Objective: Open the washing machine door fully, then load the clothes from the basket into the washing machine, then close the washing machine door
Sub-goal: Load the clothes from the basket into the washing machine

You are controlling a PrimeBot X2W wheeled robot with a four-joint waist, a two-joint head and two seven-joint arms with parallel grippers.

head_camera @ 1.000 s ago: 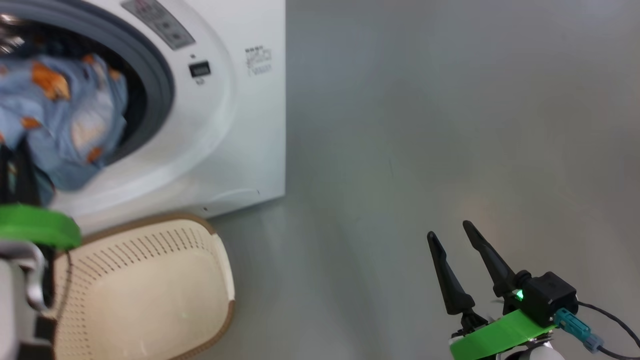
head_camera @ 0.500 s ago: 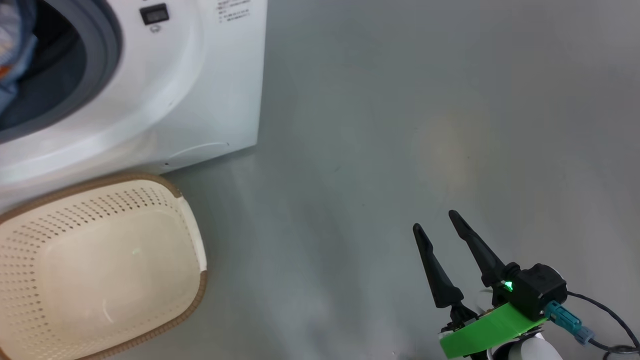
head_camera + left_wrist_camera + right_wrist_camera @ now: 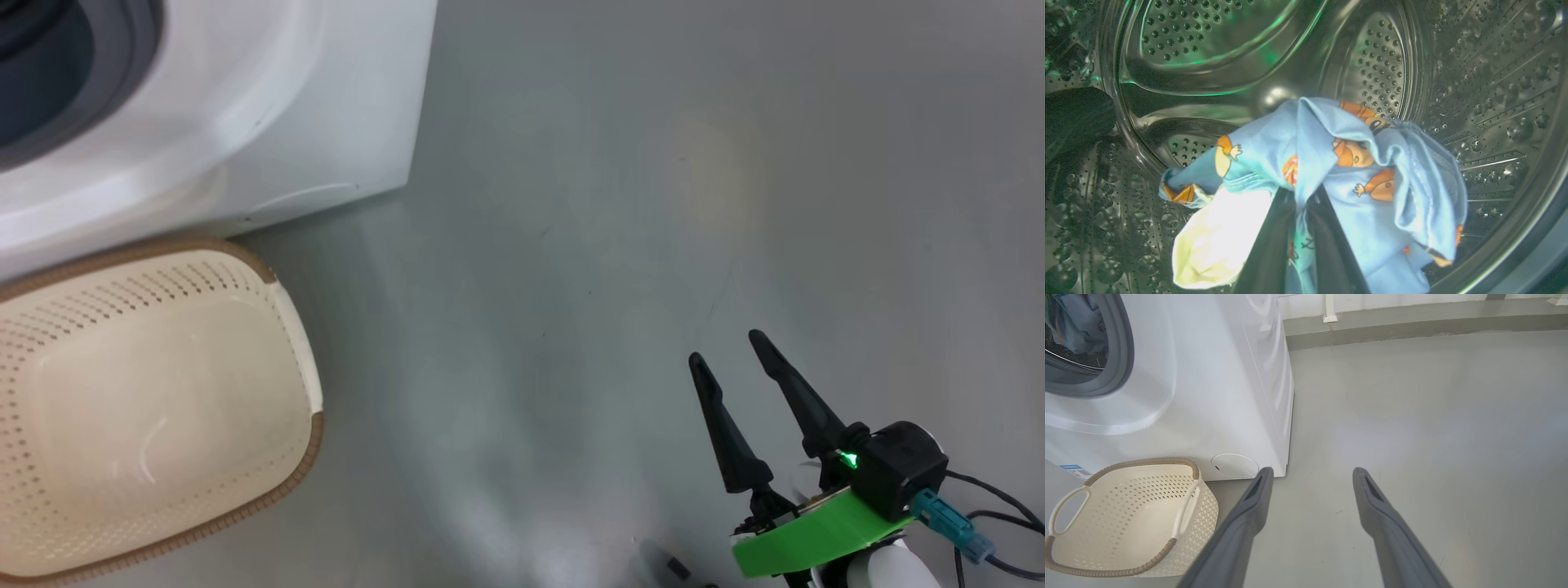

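Inside the steel drum (image 3: 1494, 102) of the washing machine (image 3: 310, 106), my left gripper (image 3: 1301, 191) is shut on the clothes (image 3: 1372, 212), a bunched light blue garment with orange cartoon figures that hangs over both dark fingers. The right wrist view shows the clothes (image 3: 1075, 318) through the machine's grey-sealed opening. The cream basket (image 3: 314, 425) stands on the floor just in front of the washing machine (image 3: 1220, 396), its inside bare. My right gripper (image 3: 726, 347) is open above the floor, well right of the basket (image 3: 1143, 506). The washing machine door is out of view.
Grey floor (image 3: 612, 245) spreads to the right of the machine, under my right gripper (image 3: 1312, 470). A low wall base (image 3: 1412, 326) runs along the far side. A round white service cap (image 3: 1235, 465) sits low on the machine's front corner.
The head camera has tilted down and right, so the washer slid up and left, and the left arm with the clothes left that picture. The right gripper stays open.
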